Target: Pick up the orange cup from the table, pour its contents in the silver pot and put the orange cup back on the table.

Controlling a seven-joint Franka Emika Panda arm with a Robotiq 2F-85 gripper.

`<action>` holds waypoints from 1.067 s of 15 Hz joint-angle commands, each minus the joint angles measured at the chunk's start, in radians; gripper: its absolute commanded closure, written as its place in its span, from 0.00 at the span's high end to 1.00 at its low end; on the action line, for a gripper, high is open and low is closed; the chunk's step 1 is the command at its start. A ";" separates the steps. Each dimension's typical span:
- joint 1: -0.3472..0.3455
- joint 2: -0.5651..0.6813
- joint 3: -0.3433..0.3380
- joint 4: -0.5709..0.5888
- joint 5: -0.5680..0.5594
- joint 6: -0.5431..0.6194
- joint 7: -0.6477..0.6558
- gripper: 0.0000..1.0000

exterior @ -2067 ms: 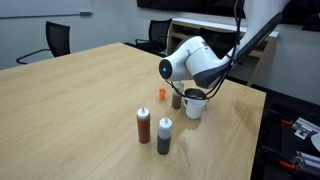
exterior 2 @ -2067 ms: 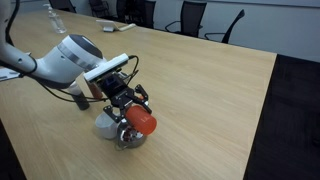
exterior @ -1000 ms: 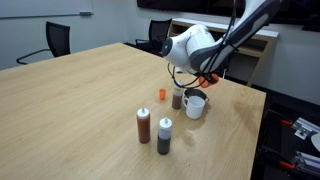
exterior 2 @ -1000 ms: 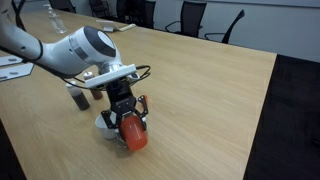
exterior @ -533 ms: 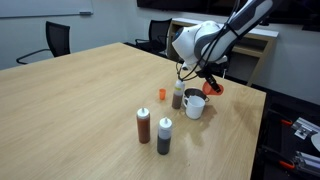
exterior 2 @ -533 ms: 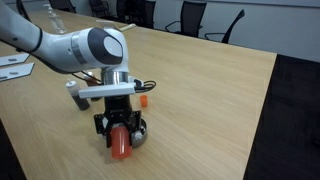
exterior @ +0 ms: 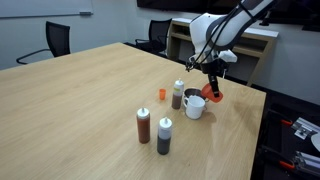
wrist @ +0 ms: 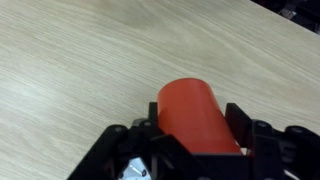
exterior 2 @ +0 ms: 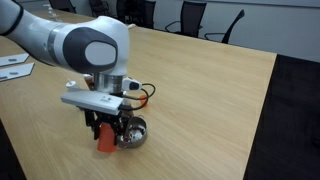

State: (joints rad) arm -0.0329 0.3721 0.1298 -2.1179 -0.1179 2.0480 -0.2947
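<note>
Table (exterior: 70, 100) of light wood lies wide and bare on the left in an exterior view, with much free room up to its straight far edge. A black chair (exterior: 55, 40) stands behind the far edge. Toward the middle stand a brown squeeze bottle (exterior: 144, 126) and a darker bottle (exterior: 165, 136) just beside it, both white-capped, and behind them a tiny orange piece (exterior: 160, 93). Further right, a third bottle (exterior: 178, 96) stands just beside the silver pot (exterior: 195, 106).

Right of the pot, the gripper (exterior: 215, 91) comes down from above and holds the orange cup (exterior: 216, 99), just beside the pot's rim. Only a narrow strip of wood remains between the cup and the table's right edge.

In the wrist view the pincer stands partly open, its two fingers (wrist: 238, 122) pressed on opposite sides of the cup (wrist: 190, 105). Whether the cup's bottom touches the table, I cannot tell.
</note>
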 commanded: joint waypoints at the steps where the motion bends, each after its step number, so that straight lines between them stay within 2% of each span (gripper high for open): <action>1: -0.030 -0.116 -0.009 -0.158 0.156 0.160 -0.025 0.43; 5: -0.045 -0.247 -0.023 -0.368 0.355 0.349 -0.060 0.43; 9: -0.022 -0.340 -0.033 -0.556 0.527 0.590 -0.084 0.43; 13: 0.020 -0.347 -0.026 -0.655 0.549 0.841 -0.075 0.43; 16: 0.035 -0.320 -0.004 -0.689 0.581 0.954 -0.062 0.43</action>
State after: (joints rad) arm -0.0106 0.0487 0.1063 -2.7705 0.4105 2.9015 -0.3546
